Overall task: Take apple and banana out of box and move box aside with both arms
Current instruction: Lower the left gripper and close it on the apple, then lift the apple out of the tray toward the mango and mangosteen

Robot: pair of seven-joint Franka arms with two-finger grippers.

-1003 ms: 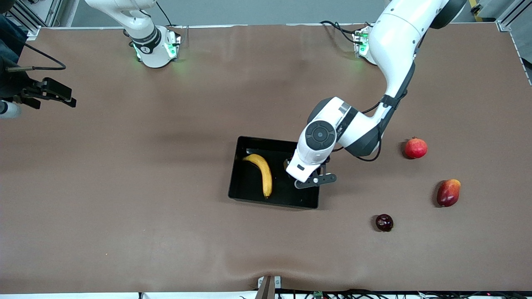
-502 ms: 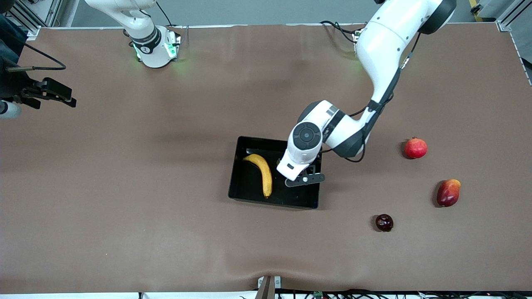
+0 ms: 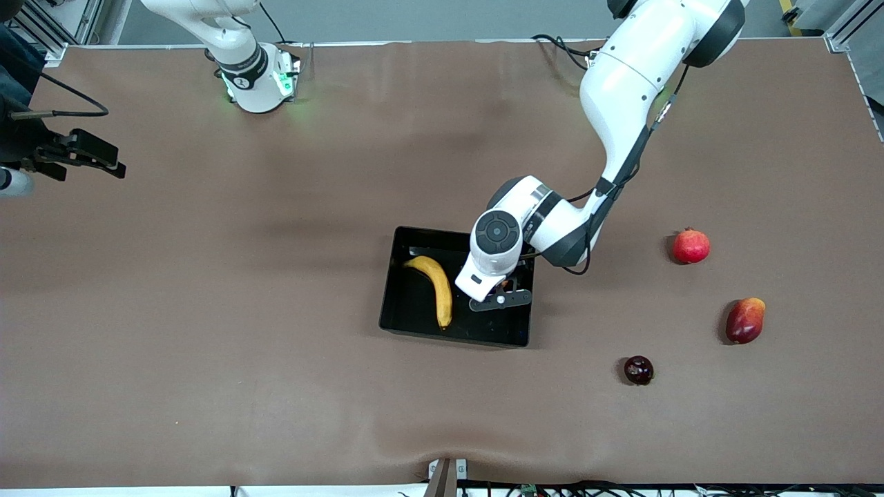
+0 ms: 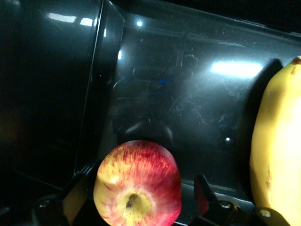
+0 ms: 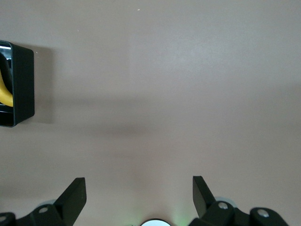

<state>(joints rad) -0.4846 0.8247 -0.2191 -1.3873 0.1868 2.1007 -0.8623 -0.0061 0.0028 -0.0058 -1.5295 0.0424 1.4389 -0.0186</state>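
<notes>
- As you scan up from the bottom of the front view, the plum [image 3: 639, 370] comes first, low in the frame toward the left arm's end of the table [image 3: 276, 379].
- Just above it in the frame, and closer to that end, you have a red-yellow fruit [image 3: 744, 321] lying alone.
- At mid-frame you'll find the box [image 3: 414, 314], flat on the table.
- Your banana [image 3: 440, 290] lies in the box, in the half toward the right arm's end, with one tip pointing toward the camera.
- Your left gripper [image 4: 138, 193] is down inside the box, in the half toward the left arm's end.
- In the left wrist view its fingers [image 4: 75, 195] are spread, one on each side of the apple [image 4: 138, 183]. There is a visible gap on one side, so they are not pinching it.
- That apple sits stem up over the box floor, beside the banana and apart from it. You cannot tell whether it rests on the floor.
- Slightly higher in the frame, the pomegranate [image 3: 691, 246] sits toward the left arm's end, well apart from the box.
- Your right gripper [image 3: 97, 157] waits at the frame's edge at the right arm's end, fingers spread over bare table.
</notes>
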